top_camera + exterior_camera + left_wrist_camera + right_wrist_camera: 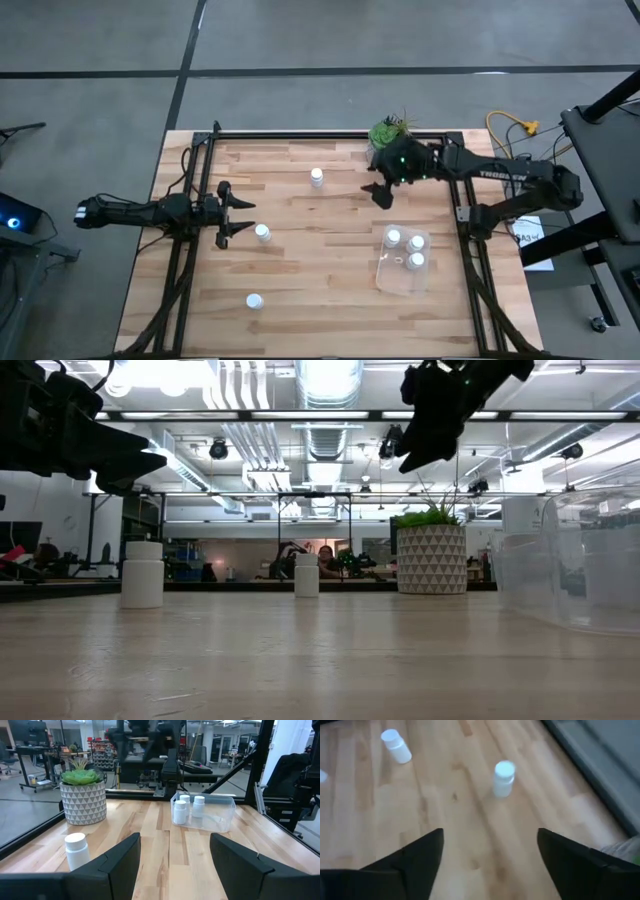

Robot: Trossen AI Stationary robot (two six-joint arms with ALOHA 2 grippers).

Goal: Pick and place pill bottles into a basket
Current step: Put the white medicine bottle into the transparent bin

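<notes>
Looking down at the tabletop (300, 270): three pill bottles (393, 238) sit in the clear basket (402, 277) on the right, three more are loose on the left half. My right hand (381, 192) hovers empty, fingers apart, near the potted plant (388, 131). Left hand (226, 215) is spread open just beside one bottle (262, 233). Arm lettering's too small to read.

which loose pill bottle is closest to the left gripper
The bottle standing just off the open left gripper fingertips. The other two loose bottles sit farther off: one toward the potted plant, one near the table's front edge.
</notes>
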